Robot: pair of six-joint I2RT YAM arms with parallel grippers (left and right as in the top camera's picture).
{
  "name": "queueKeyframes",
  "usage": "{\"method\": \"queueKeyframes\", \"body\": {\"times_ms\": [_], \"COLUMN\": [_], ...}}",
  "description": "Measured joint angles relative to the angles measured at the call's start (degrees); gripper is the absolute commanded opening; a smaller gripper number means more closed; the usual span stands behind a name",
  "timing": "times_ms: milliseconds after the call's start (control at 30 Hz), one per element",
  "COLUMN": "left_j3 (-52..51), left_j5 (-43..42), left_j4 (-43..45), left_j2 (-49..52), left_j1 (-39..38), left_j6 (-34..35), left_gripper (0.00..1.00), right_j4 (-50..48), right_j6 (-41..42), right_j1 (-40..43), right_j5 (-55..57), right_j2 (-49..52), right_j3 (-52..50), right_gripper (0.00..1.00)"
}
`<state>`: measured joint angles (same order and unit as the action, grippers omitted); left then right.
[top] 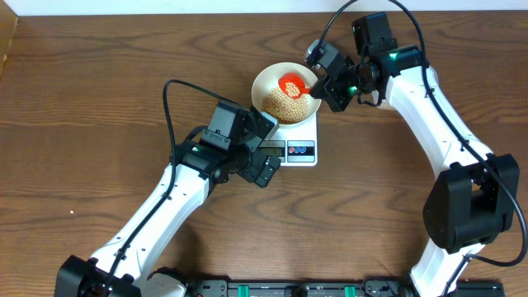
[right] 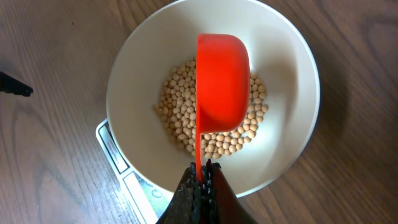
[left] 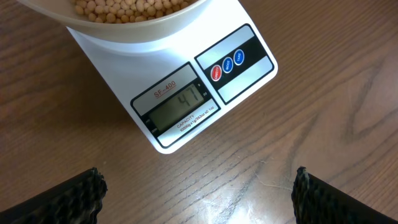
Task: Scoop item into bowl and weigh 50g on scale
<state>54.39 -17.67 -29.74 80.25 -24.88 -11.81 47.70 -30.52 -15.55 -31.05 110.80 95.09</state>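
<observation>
The white bowl [top: 285,93] stands on the white scale [top: 301,151] and holds a heap of tan beans [top: 287,105]. My right gripper [top: 322,83] is shut on the handle of a red scoop [top: 294,83] held over the bowl. In the right wrist view the scoop [right: 222,83] is tipped on its side above the beans [right: 180,112] in the bowl [right: 286,143], with my right gripper [right: 200,180] at the near rim. My left gripper [left: 198,193] is open and empty over the table just in front of the scale [left: 242,78]. The display [left: 185,106] reads 47.
The scale's panel has one red and two blue buttons [left: 227,64]. Wooden table [top: 99,99] all around. My left arm [top: 239,153] lies close to the scale's left side, my right arm [top: 429,107] comes in from the right.
</observation>
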Motion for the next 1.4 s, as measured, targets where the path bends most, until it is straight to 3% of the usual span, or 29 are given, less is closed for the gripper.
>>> {"method": "queueKeyframes", "body": {"times_ms": [1400], "left_j3": [0.0], "left_j5": [0.0], "left_j4": [0.0], "left_j2": [0.0], "left_j1": [0.0], "left_j6": [0.0], "left_gripper": [0.98], "right_j4": [-0.9], "right_j6": [-1.2], "right_j1": [0.0], "right_j5": [3.9], "right_j2": [0.0], "right_j3": [0.0], "right_gripper": [0.01]}}
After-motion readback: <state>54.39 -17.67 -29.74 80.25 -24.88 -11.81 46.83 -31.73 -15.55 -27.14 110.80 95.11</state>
